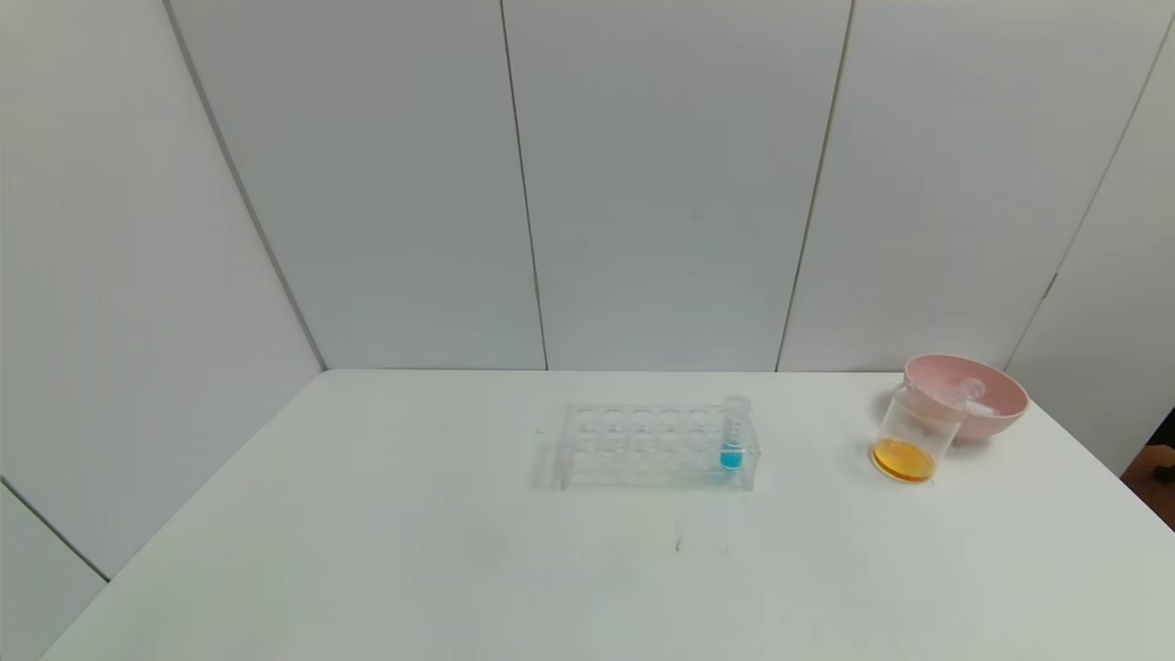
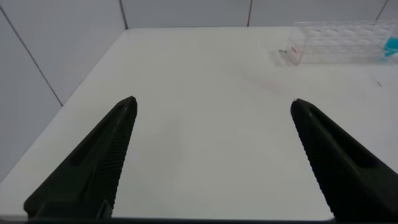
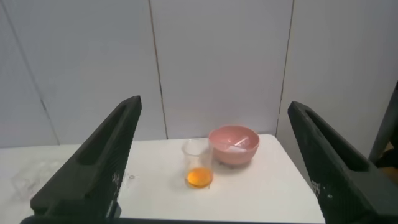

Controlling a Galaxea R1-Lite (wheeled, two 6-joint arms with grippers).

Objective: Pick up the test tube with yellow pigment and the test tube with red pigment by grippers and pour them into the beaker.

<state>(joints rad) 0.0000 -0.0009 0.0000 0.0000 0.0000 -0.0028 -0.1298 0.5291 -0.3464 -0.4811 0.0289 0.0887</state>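
The beaker (image 1: 909, 431) stands at the table's right, next to a pink bowl, with orange liquid (image 1: 903, 459) in its bottom. The right wrist view shows the same beaker (image 3: 198, 165). My right gripper (image 3: 215, 102) hangs well back from it, open and empty. Clear tubes (image 1: 968, 393) lie in the bowl, and no liquid shows in them. The test tube with yellow pigment and the test tube with red pigment are not in view as such. My left gripper (image 2: 213, 102) is open and empty over bare table, left of the rack. Neither arm appears in the head view.
A clear tube rack (image 1: 643, 445) sits mid-table, with a blue-liquid tube (image 1: 732, 441) at its right end. The left wrist view catches the rack (image 2: 336, 40) too. The pink bowl (image 1: 996, 404) stands near the far right corner. White walls close the back and sides.
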